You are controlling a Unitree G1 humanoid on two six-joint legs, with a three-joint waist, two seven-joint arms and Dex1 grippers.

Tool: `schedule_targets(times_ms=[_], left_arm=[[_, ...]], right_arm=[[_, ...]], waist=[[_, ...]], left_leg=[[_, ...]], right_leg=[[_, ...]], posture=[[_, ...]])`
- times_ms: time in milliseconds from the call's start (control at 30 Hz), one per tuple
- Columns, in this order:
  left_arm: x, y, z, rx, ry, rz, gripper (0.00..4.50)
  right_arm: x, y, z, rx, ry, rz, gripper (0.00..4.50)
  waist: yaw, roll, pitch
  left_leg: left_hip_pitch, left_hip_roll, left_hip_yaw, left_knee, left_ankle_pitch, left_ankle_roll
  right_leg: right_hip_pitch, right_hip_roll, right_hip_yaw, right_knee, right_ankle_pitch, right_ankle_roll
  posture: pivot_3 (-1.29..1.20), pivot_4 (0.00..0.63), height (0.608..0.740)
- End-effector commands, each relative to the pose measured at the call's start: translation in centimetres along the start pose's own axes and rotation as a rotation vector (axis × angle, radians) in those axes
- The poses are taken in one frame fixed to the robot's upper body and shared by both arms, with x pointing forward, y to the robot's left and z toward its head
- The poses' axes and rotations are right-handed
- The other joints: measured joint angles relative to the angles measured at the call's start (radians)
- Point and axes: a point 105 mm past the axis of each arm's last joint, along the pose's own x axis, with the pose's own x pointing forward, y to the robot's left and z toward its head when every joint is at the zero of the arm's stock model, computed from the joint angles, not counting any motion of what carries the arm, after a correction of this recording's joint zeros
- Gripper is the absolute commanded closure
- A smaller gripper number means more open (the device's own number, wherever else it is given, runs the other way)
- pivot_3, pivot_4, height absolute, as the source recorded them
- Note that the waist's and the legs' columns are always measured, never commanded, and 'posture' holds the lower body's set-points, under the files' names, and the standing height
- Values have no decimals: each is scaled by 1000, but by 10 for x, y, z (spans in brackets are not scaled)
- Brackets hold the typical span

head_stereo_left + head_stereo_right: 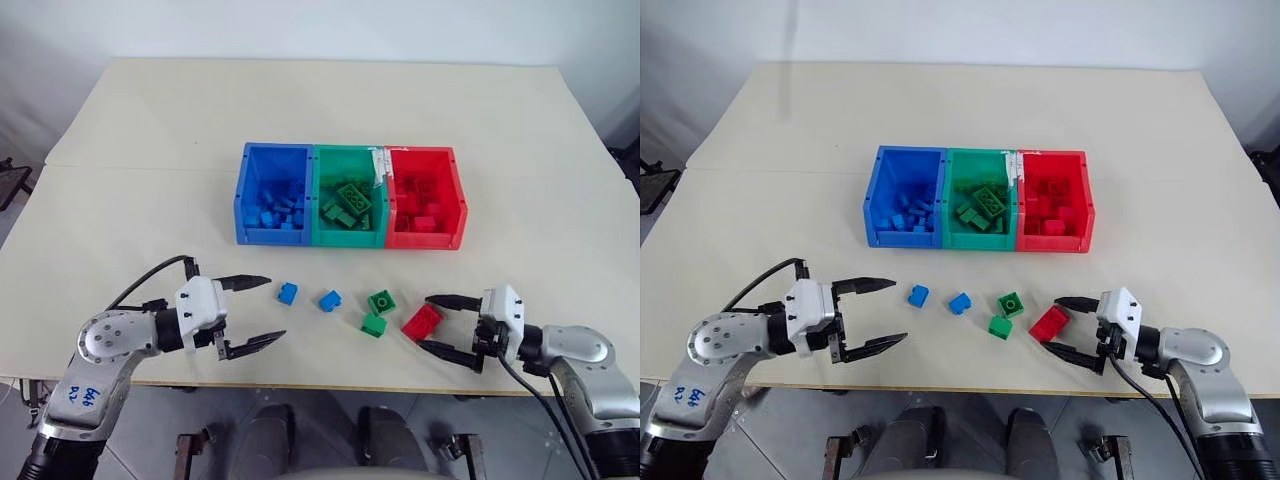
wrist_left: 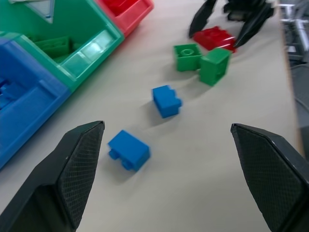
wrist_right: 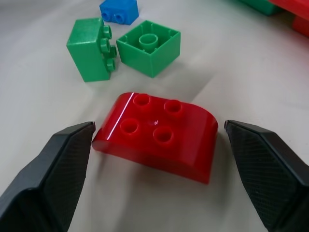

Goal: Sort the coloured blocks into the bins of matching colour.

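Bench (image 1: 150, 130), head camera: I see the three joined bins at frame centre, blue bin (image 1: 252, 190), green bin (image 1: 325, 232) and red bin (image 1: 455, 195) left to right, each already holding blocks of its own colour. Below them five loose blocks lie in a row: two blue blocks (image 1: 288, 293) (image 1: 330, 300), two green blocks (image 1: 381, 302) (image 1: 374, 325) touching each other, and the red block (image 1: 422, 321). My left hand (image 1: 250, 314), lower left, is released, fingers spread, just short of the nearest blue block. My right hand (image 1: 440, 322), lower right, is released too, its fingers set either side of the red block.

Left wrist camera: both blue blocks lie on the bench between the spread fingers (image 2: 79, 164).

Right wrist camera: the red block, studs up, sits between the fingers (image 3: 63, 164); I cannot tell whether they touch it.
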Motion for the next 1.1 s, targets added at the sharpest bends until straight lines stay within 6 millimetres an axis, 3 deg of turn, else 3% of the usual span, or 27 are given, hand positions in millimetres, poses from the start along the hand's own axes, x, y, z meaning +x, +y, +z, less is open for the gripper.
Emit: schedule_targets(times_ms=[33, 333, 467, 767, 1100], left_arm=[[-4, -2, 10, 29, -26, -21, 0], [4, -1, 8, 37, -43, -46, 0], [3, 0, 5, 36, -37, -31, 0], [4, 1, 3, 39, -36, -17, 0], [5, -4, 9, 43, -48, -70, 0]], right_arm=[[3, 1, -3, -3, -1, -8, 911], [5, -5, 3, -20, -32, -31, 4004], [-1, -12, 19, 25, -104, -64, 3839], [13, -6, 32, 73, -99, -84, 936], [26, 16, 12, 117, -15, -53, 936]], waist=[[-3, 0, 0], [-10, 0, 0], [-11, 0, 0], [-10, 0, 0], [-10, 0, 0]], left_leg=[[0, 0, 0, 0, 0, 0], [0, 0, 0, 0, 0, 0], [0, 0, 0, 0, 0, 0], [0, 0, -4, 0, 0, 0], [0, -1, -5, -1, 0, 0]], right_leg=[[0, 0, 0, 0, 0, 0], [0, 0, 0, 0, 0, 0], [0, 0, 0, 0, 0, 0], [0, 0, 0, 0, 0, 0], [-1, 0, 0, 0, 0, 0]], posture=[[0, 150, 740], [0, 150, 740], [0, 150, 740], [0, 150, 740], [0, 150, 740]])
